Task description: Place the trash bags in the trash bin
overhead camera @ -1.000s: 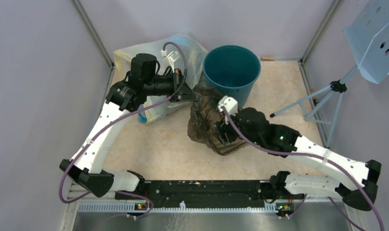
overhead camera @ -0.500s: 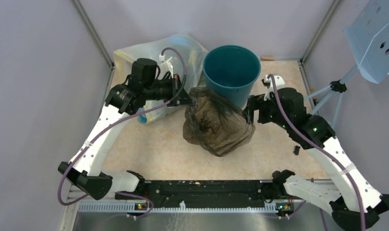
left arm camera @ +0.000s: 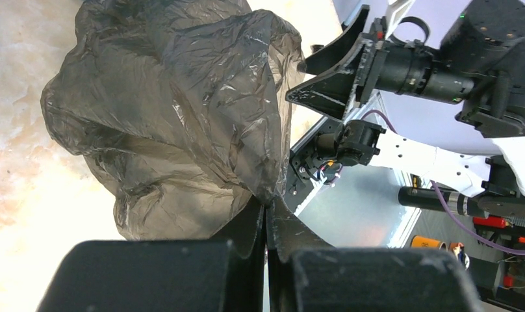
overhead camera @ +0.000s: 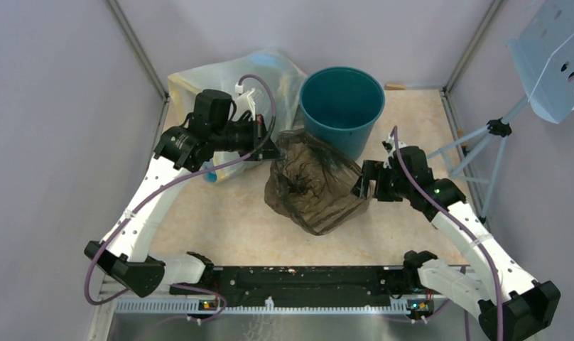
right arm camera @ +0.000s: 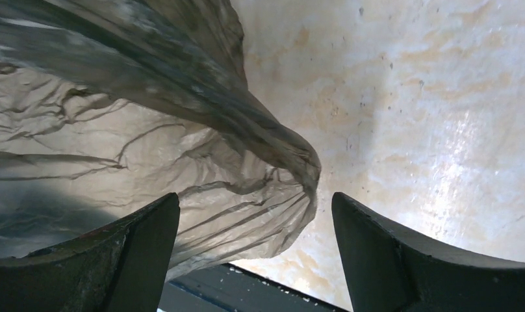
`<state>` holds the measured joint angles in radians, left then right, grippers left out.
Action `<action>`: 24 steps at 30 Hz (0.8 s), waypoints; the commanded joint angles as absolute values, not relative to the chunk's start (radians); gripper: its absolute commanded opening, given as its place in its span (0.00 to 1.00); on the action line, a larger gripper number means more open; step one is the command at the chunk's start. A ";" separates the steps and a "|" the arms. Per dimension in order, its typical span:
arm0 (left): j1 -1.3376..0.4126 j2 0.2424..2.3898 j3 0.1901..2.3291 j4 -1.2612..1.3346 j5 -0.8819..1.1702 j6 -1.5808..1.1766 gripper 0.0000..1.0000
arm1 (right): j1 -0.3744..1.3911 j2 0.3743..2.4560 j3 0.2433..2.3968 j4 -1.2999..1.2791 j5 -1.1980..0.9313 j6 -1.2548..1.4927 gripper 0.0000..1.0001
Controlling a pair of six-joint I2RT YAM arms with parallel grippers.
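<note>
Our left gripper is clamped on the black trash bag at its ten o'clock corner. Our right gripper stands wide, holding nothing, at the bag's three o'clock. The bag sits at the trash bin's six o'clock.

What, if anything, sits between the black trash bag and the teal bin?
Nothing visible does. The trash bag, pinched by the left gripper, sits just in front of the trash bin; only the bin's own near wall and rim separate them.
</note>
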<state>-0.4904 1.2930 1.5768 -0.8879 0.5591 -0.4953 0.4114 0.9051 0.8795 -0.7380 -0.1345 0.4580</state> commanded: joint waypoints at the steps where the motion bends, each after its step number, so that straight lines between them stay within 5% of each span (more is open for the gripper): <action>1: -0.484 1.246 1.561 -0.881 0.551 -0.467 0.00 | 0.404 0.890 0.809 -0.682 -0.122 0.516 0.86; 3: -0.484 1.241 1.558 -0.885 0.549 -0.463 0.00 | 0.403 0.891 0.783 -0.659 -0.122 0.529 0.86; 5: -0.484 1.237 1.560 -0.890 0.550 -0.458 0.00 | 0.403 0.898 0.770 -0.625 -0.154 0.537 0.75; 12: -0.482 1.232 1.583 -0.894 0.560 -0.456 0.00 | 0.403 0.942 0.908 -0.611 -0.280 0.514 0.00; 24: -0.482 0.994 1.551 -0.437 0.602 -0.587 0.00 | 0.403 1.047 1.493 -0.622 -0.483 0.442 0.00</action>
